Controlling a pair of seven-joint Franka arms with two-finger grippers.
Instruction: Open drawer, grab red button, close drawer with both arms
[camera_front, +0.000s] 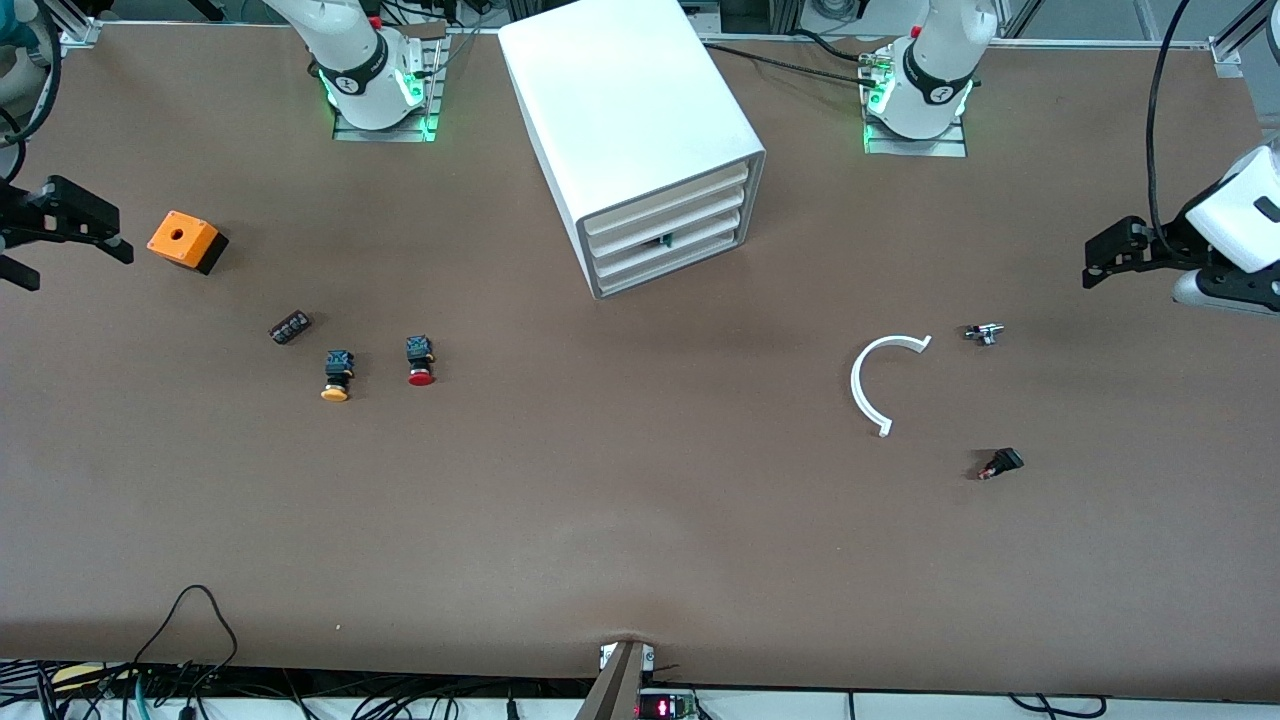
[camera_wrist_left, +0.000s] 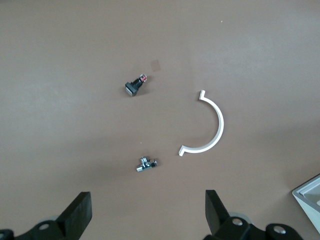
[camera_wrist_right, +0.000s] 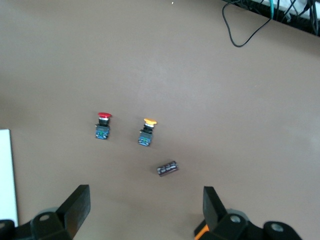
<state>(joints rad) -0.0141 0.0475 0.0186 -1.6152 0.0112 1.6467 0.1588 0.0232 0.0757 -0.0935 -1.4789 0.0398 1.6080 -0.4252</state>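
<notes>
Both grippers, left gripper (camera_front: 1100, 262) and right gripper (camera_front: 75, 235), hang wide open, idle. Risk: grabbing yellow-capped button (camera_front: 336, 375) instead of the button (camera_front: 420, 361); drawer (camera_front: 665, 238) unopened.

Both arms are glossy white with rounded casings and dark joint bands. The right arm (camera_front: 352, 55) and the left arm (camera_front: 935, 70) each rise from a ribbed metal base plate lit green at the foot, with a small round black-and-white mark on the band. Black cables run to the left arm. The left pincer (camera_front: 1090, 268) and right pincer (camera_front: 75, 250) are matte black, blocky, with round screws near the fingers (camera_wrist_left: 77, 215).
</notes>
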